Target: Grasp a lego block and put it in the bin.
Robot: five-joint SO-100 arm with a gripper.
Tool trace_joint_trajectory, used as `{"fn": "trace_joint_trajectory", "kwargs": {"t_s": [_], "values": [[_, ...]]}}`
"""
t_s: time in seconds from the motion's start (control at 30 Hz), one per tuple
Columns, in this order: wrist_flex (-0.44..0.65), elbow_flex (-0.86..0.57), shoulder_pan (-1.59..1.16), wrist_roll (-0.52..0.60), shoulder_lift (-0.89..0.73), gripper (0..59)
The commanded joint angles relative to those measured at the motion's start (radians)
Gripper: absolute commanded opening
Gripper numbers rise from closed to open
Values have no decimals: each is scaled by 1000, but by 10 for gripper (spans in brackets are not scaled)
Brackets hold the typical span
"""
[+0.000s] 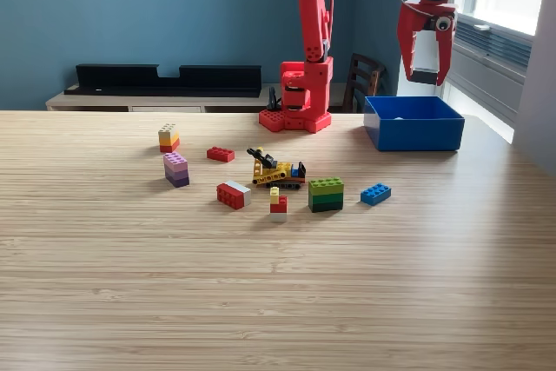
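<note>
**Gripper above the bin, blocks waiting on the table**

Pale wood-grain table (261, 301) fills the lower frame, bare in the foreground. Mid-frame lies a scatter of lego: a red-and-white block (233, 194), a small yellow-red-white stack (277, 204), a green stacked block (326, 195), a flat blue brick (375, 194), a yellow-and-black lego vehicle (276, 171), a purple stack (176, 168), a flat red brick (220, 154) and a yellow-orange stack (168, 136).

Farther back, right of centre, sits the open-topped blue plastic bin (413, 122); something pale shows faintly inside, too small to identify. Beside it stands the red arm's base (300, 97). At the upper right the red gripper (425, 71) hangs above the bin, fingers moderately apart with something held between them.

Judging from this, the next pick carries the risk: the blocks sit close together mid-frame, so fingers coming down on one could nudge a neighbour or topple a stack.
</note>
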Motion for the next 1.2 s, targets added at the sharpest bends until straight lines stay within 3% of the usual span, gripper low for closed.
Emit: {"fn": "trace_joint_trajectory", "kwargs": {"t_s": [0.03,0.13,0.27,0.33,0.5,0.6,0.87,1.2], "values": [[14,-17,-9,11,71,452],[14,-17,-9,12,74,483],[14,-20,-6,14,77,455],[12,-25,2,12,77,383],[5,-52,98,38,69,98],[-2,-63,215,46,69,13],[-2,-61,649,17,80,1],[-140,-67,1289,-233,81,1]]}}
